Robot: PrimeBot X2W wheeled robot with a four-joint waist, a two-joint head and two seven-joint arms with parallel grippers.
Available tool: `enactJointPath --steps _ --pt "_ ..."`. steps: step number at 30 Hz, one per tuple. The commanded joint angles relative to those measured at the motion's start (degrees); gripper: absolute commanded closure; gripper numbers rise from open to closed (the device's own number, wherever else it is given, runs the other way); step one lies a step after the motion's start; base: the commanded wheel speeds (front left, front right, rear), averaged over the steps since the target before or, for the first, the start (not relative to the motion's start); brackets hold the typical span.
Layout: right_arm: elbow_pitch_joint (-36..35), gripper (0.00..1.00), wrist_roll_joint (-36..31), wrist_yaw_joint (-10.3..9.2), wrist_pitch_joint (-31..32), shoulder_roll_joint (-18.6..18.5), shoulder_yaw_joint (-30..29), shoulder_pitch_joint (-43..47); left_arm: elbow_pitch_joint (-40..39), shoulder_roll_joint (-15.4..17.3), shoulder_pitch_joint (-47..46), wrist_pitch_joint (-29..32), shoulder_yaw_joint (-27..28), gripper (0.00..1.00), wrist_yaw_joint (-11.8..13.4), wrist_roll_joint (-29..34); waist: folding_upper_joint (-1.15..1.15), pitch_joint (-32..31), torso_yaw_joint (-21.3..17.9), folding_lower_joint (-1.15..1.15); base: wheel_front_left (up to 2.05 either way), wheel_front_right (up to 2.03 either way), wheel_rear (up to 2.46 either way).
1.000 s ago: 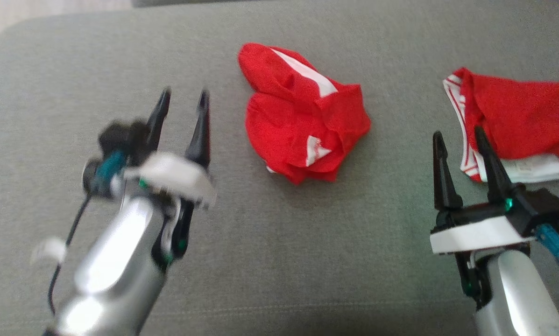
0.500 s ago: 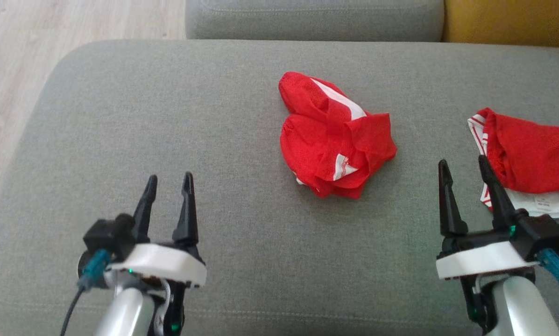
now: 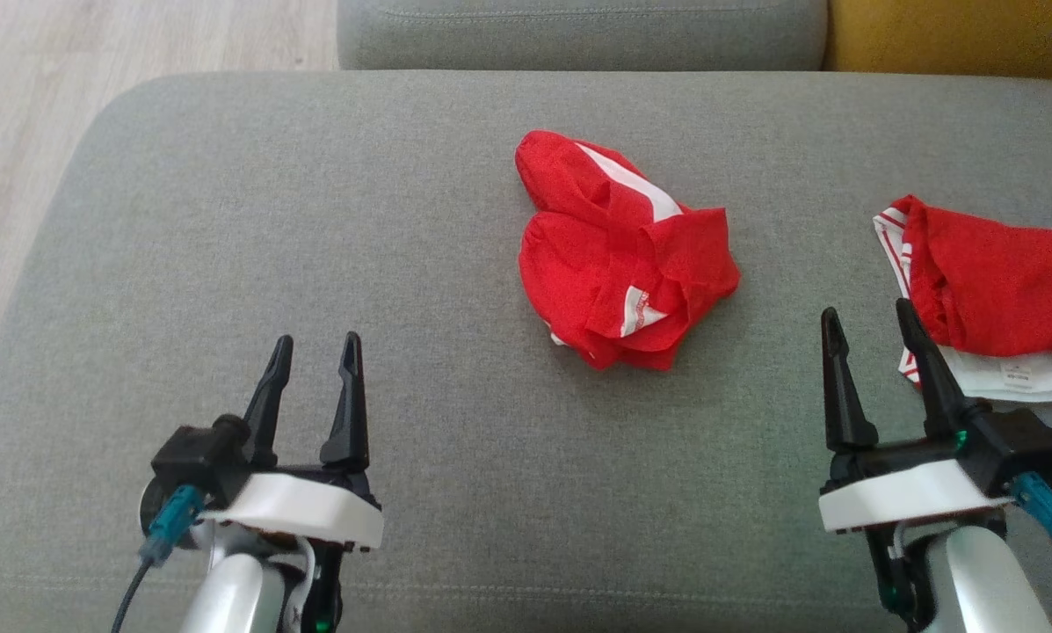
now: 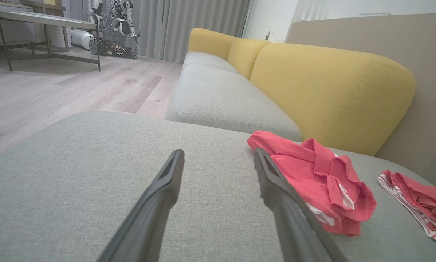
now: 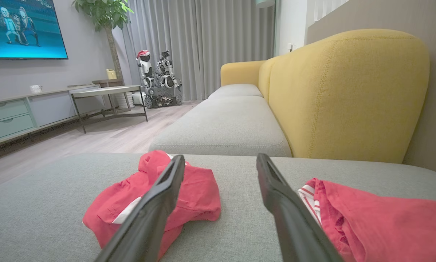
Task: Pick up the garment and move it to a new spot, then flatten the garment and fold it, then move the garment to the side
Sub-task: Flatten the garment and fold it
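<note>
Bare cushion [image 3: 227,220] left of crumpled garment [image 3: 622,255]

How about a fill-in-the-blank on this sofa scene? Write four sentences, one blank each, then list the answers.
1. The crumpled garment on the cushion is red with ____ trim.
2. The left fingers and right fingers both stand ____.
3. The second garment lies nearest the ____ fingers.
4. The backrest is ____.

Missing words: white; open; right; yellow.
</note>
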Motion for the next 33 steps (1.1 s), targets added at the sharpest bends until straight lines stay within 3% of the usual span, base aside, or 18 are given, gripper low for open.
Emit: enactJointPath --steps 1,10,21,30,32,33 --pt "-2.25 0.00 -0.11 0.37 0.21 -0.30 1.54 -2.27 -1.95 -0.03 -2.15 -0.69 2.41 0.00 -0.27 0.53 0.00 0.23 -0.02 0.00 0.00 0.00 0.00" --pt "1.00 0.00 0.22 0.37 4.13 -0.20 6.54 -8.73 -1.97 -0.12 -3.78 -0.69 0.87 0.00 -0.12 -0.93 0.00 3.31 0.81 0.00 0.00 0.00 0.00" --pt "18.26 0.00 -4.85 0.37 9.74 -2.33 8.01 -20.22 -1.65 -0.13 -6.37 -0.69 -1.30 0.00 0.79 -2.90 0.00 7.59 5.23 0.00 0.00 0.00 0.00" --pt "26.09 0.00 -6.44 0.37 8.31 -2.20 7.19 -24.14 -1.67 -0.13 -6.87 -0.69 -1.50 0.00 1.14 -3.43 0.00 8.66 6.43 0.00 0.00 0.00 0.00" --pt "27.09 1.00 -6.49 0.37 7.64 -2.08 7.07 -24.85 -1.59 -0.13 -6.88 -0.69 -1.62 0.00 1.21 -3.61 0.00 8.66 6.34 0.00 0.00 0.00 0.00" --pt "27.44 1.00 -6.50 0.37 7.16 -2.00 6.86 -25.15 -1.52 -0.13 -6.89 -0.69 -1.68 0.00 1.24 -3.74 0.00 8.61 6.24 0.00 0.00 0.00 0.00"
